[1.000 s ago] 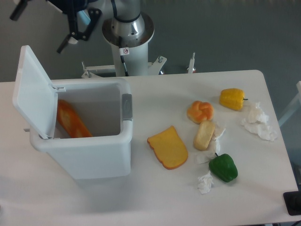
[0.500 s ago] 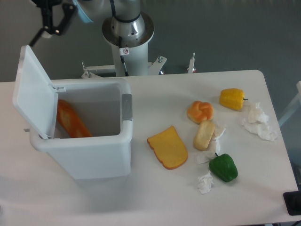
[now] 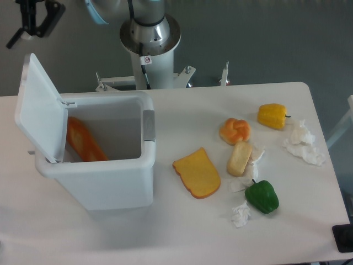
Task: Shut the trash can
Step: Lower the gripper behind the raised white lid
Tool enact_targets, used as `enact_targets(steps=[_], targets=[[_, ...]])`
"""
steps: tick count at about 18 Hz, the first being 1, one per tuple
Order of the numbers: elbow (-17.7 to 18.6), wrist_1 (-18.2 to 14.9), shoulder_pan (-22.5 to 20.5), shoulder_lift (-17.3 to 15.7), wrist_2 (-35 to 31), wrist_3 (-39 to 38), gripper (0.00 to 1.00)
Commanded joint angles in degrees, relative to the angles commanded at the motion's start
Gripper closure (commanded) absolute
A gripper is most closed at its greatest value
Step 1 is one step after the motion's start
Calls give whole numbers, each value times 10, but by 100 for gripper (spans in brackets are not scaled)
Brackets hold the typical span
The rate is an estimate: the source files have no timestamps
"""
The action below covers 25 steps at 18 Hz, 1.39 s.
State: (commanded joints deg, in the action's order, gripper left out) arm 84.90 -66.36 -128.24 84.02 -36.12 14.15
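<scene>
Up in the far left corner the gripper (image 3: 30, 25) hangs above and behind the bin, dark against the grey wall; its fingers look spread with nothing between them, though it is partly cut off by the frame's edge, so I would not swear to it. Below it, on the left half of the white table (image 3: 182, 237), stands the trash can (image 3: 102, 165): a big white plastic box with rounded corners, open at the top. Its flat lid (image 3: 38, 110) stands up from the left rim, tilted a little outward. A grey latch tab (image 3: 149, 126) sits on the right rim. Inside, an orange loaf-shaped thing (image 3: 85, 141) leans along the left wall. Just right of the bin lies a yellow slice of toast (image 3: 197, 173). Further right come an orange bun (image 3: 235, 131), a pale bread roll (image 3: 240, 158), a green pepper (image 3: 262, 196) and a yellow pepper (image 3: 272, 115), with crumpled white tissues (image 3: 302, 142) near the right edge.
</scene>
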Motion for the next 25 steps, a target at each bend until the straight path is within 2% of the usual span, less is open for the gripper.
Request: enact_targets(steps=[11, 25], targets=[[20, 0, 16, 4, 1, -11, 0], [24, 6, 45, 38, 0, -11, 0]])
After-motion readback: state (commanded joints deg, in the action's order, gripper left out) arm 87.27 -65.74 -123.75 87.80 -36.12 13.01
